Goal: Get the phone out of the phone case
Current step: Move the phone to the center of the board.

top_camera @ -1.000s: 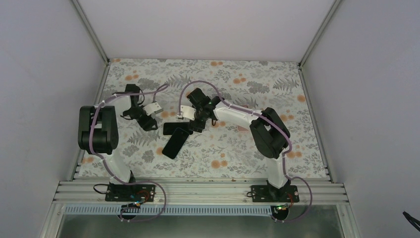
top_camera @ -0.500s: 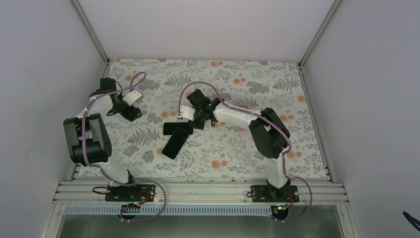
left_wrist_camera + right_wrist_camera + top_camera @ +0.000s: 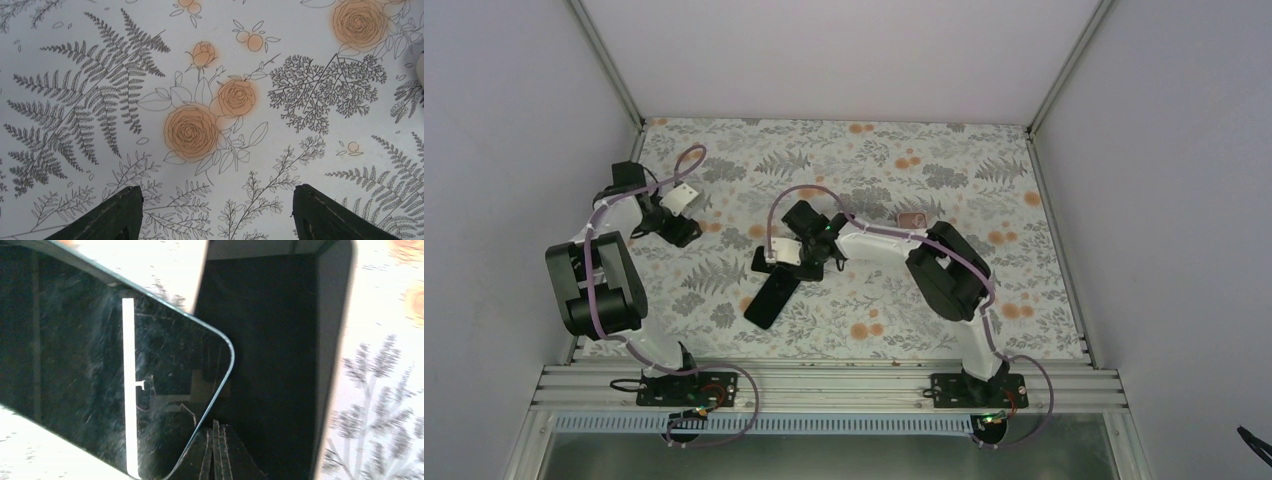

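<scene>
The black phone (image 3: 772, 297) lies diagonally on the floral mat; in the right wrist view its glossy screen (image 3: 100, 380) fills the left side. One corner of it overlaps the dark, hollow phone case (image 3: 270, 340), which in the top view sits mostly under the right wrist (image 3: 761, 262). My right gripper (image 3: 215, 435) is shut, its tips pressed together on the case's inner floor beside that phone corner; it holds nothing (image 3: 796, 262). My left gripper (image 3: 217, 215) stands open over bare mat at the far left (image 3: 686, 235), well apart from both.
A small brownish object (image 3: 912, 218) lies on the mat behind the right arm. Grey walls close in the mat on three sides, and an aluminium rail (image 3: 824, 385) runs along the near edge.
The left arm has swung away to the far left. The right gripper has shut and moved left and nearer, and the phone has slid toward the near left.
</scene>
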